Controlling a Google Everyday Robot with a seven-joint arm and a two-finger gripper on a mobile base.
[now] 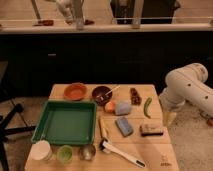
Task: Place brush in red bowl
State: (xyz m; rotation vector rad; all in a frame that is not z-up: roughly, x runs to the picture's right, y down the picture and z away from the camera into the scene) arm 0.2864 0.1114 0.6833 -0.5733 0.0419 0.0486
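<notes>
The green tray (70, 103) occupies the surface's (152, 152) left. Behind it sits the red bowl (75, 91), beside a maroon bowl (102, 93). The brush (121, 152) lies at the front; a pale stick (103, 127) and a blue sponge (124, 125) lie between. The claw (169, 119) hangs beside the right edge; opening cannot be determined.

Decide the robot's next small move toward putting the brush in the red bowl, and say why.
Probably bring the gripper, hanging beside the table at the picture's right, over the brush. The brush lies untouched near the front edge, far from the red bowl.
</notes>
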